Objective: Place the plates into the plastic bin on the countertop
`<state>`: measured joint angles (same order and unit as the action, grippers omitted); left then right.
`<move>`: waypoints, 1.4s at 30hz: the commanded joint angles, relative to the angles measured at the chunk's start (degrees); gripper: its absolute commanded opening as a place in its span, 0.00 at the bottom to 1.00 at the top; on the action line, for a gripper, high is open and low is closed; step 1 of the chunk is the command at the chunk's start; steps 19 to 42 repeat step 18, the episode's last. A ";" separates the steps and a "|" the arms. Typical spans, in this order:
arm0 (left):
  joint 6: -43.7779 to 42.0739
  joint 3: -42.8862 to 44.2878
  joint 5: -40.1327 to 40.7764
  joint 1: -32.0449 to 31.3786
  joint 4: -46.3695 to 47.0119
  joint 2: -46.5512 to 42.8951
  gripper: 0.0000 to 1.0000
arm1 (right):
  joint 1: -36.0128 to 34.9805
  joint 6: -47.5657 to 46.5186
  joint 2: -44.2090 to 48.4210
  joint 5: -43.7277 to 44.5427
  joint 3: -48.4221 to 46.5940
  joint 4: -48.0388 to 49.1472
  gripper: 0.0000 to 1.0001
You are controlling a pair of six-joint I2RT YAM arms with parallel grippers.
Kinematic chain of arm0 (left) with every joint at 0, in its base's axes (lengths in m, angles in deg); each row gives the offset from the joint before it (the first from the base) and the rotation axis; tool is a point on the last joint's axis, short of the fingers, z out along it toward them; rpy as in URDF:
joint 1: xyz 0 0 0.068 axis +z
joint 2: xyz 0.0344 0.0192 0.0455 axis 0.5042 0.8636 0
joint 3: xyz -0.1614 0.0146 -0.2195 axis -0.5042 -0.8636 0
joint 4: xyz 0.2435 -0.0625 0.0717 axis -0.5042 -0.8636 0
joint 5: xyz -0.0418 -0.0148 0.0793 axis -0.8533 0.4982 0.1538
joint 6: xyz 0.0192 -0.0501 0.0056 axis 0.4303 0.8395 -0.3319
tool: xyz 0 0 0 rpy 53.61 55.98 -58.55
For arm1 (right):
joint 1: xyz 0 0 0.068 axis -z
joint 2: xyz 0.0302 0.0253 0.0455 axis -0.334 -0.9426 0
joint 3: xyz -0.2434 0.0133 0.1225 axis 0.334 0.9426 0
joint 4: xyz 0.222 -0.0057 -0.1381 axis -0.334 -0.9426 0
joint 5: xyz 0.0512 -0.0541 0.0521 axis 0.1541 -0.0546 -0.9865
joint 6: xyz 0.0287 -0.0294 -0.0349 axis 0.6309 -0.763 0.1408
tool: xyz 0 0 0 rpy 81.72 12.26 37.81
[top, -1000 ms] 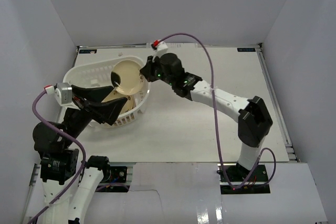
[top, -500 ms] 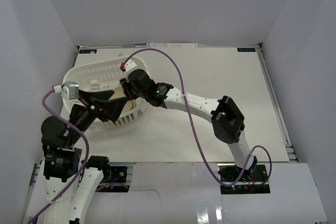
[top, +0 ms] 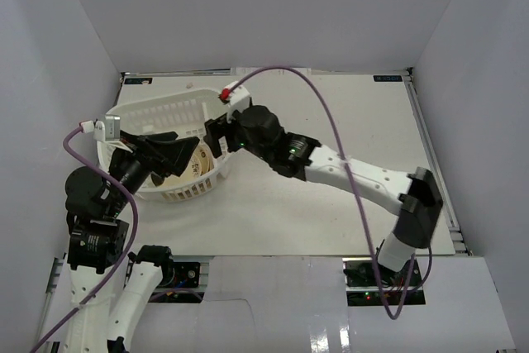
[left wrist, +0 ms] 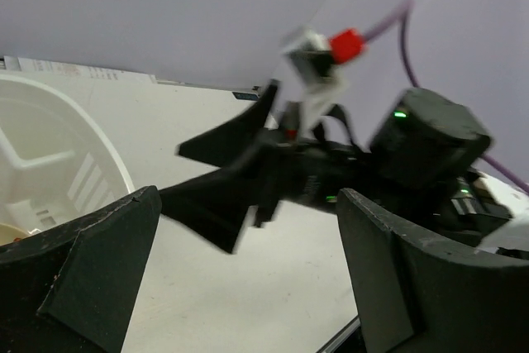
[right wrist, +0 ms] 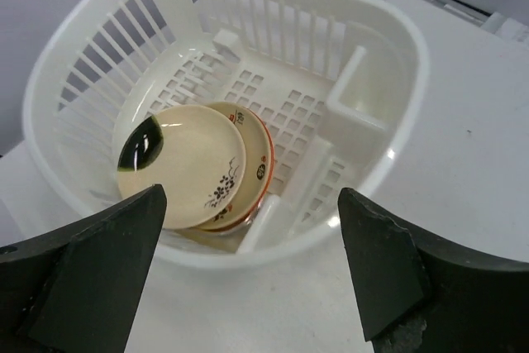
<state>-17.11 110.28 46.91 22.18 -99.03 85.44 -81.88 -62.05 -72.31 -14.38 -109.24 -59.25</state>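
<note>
The plastic bin [top: 157,105] stands at the back left of the countertop [top: 388,130]. In the right wrist view the plastic bin [right wrist: 397,39] holds stacked plates: a cream plate [right wrist: 186,167] with a dark green patch and a flower print lies on a red-rimmed plate [right wrist: 263,148]. My right gripper [right wrist: 250,196] is open and empty, above the bin's edge. In the top view the right gripper [top: 213,134] is at the bin's right rim. My left gripper [top: 178,155] hangs open over the bin, hiding most of the plates [top: 198,161]. The left gripper [left wrist: 246,196] holds nothing.
White walls close in the countertop on three sides. A purple cable [top: 339,134] arcs over the right arm, and another [top: 70,142] loops by the left arm. The left wrist view shows the bin's rim [left wrist: 50,121] on the left and the right wrist ahead.
My right gripper carried the cream plate over the bin, opened and let it go onto the stack, then drew back to the right rim. The left arm shifted slightly forward.
</note>
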 commanded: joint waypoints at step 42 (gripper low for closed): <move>4.39 -3.80 -2.90 -0.16 -4.51 -3.29 0.98 | -0.03 7.63 80.23 18.00 50.82 -8.35 0.90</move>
